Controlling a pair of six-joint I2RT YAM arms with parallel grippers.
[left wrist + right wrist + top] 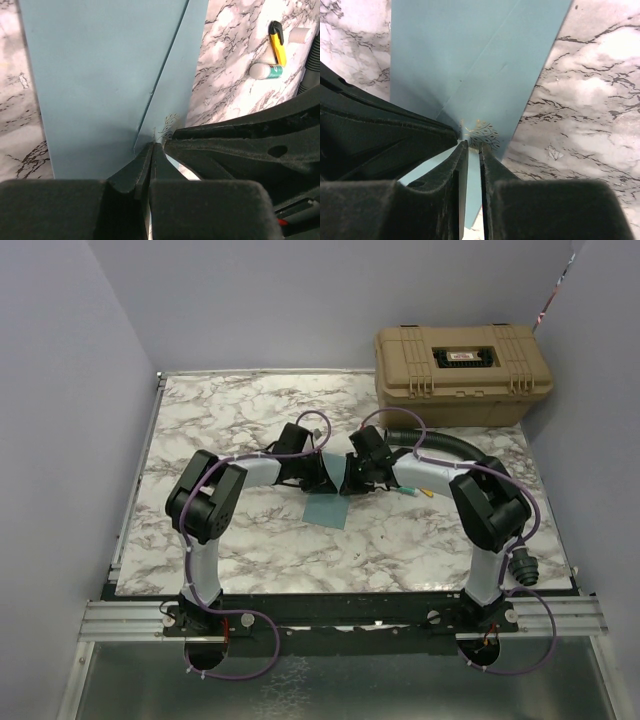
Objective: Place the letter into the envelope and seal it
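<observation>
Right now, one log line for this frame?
envelope: on table | letter: patterned corner showing at pinched edge | left gripper: shut on envelope edge | right gripper: part open at envelope edge

The letter is almost wholly hidden inside the envelope; only a patterned scrap peeks out. Overhead, the left gripper and right gripper cover part of the envelope's middle.
</observation>
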